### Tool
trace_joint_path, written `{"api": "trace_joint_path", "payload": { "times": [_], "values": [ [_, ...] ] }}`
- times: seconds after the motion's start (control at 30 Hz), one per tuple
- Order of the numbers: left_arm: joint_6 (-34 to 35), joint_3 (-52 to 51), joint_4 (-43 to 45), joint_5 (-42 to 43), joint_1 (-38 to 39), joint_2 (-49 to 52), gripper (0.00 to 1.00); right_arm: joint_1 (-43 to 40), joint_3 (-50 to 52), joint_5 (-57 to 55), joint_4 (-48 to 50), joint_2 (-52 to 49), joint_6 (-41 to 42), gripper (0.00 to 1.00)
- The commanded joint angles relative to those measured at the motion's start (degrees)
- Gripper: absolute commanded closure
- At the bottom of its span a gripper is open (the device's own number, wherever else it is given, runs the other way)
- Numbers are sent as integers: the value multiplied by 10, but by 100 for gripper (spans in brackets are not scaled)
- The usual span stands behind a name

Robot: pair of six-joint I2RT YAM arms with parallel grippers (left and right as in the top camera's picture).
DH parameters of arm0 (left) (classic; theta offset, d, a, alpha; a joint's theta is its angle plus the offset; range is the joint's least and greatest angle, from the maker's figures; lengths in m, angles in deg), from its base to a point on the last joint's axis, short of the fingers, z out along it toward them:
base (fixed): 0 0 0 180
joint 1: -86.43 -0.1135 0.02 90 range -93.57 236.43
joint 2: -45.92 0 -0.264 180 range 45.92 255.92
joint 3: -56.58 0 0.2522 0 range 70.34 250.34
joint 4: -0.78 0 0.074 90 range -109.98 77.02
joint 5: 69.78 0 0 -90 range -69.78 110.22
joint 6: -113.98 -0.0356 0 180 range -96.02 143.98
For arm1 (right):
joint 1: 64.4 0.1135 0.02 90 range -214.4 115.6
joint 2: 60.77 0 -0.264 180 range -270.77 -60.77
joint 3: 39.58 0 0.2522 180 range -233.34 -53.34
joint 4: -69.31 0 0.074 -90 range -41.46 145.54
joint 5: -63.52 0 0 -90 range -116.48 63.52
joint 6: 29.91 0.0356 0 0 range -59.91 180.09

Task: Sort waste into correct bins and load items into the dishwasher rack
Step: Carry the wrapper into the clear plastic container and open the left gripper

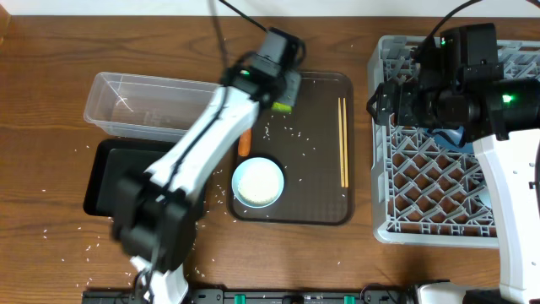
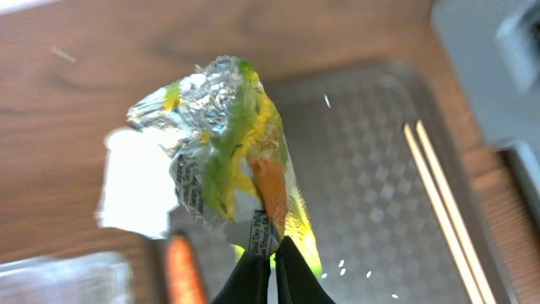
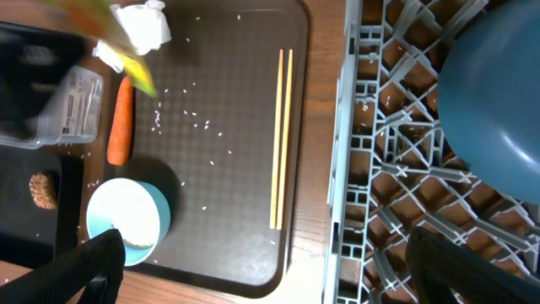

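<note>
My left gripper is shut on the lower edge of the crumpled yellow-green snack wrapper, held above the brown serving tray's far left corner. Below it lie the white tissue and the orange carrot. The chopsticks lie parallel on the tray's right side. A small blue cup with white rice stands at the tray's near left. My right gripper is open above the gap between the tray and the grey dishwasher rack, nothing between its fingers. A dark blue plate sits in the rack.
The clear tub stands left of the tray, with the black tray in front of it, partly under my left arm. A brown food lump lies in the black tray. Rice grains are scattered on the serving tray and table.
</note>
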Motion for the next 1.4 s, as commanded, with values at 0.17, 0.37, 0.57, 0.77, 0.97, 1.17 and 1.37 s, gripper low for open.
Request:
{"api": "trace_joint_path", "payload": {
  "times": [0.17,0.37,0.57,0.77,0.97,1.17,1.37],
  "values": [
    [116,5,-92,-145,-67,-38,94,11,0,-1,0,1,-2,1],
    [260,2,-110,-146,-155,-23,94,11,0,-1,5,1,-2,1],
    [332,-4,-106,-144,-223,-12,94,11,0,-1,9,1,-2,1],
    [114,-4,-76,75,-206,-13,92,11,0,-1,8,1,-5,1],
    [-67,-21,-79,104,-120,-10,50,11,0,-1,7,1,-5,1],
    [-121,-72,-62,102,-72,17,34,11,0,-1,3,1,-4,1],
    [-124,-86,-21,108,-58,69,30,11,0,-1,4,1,-4,1]
  ]
}}
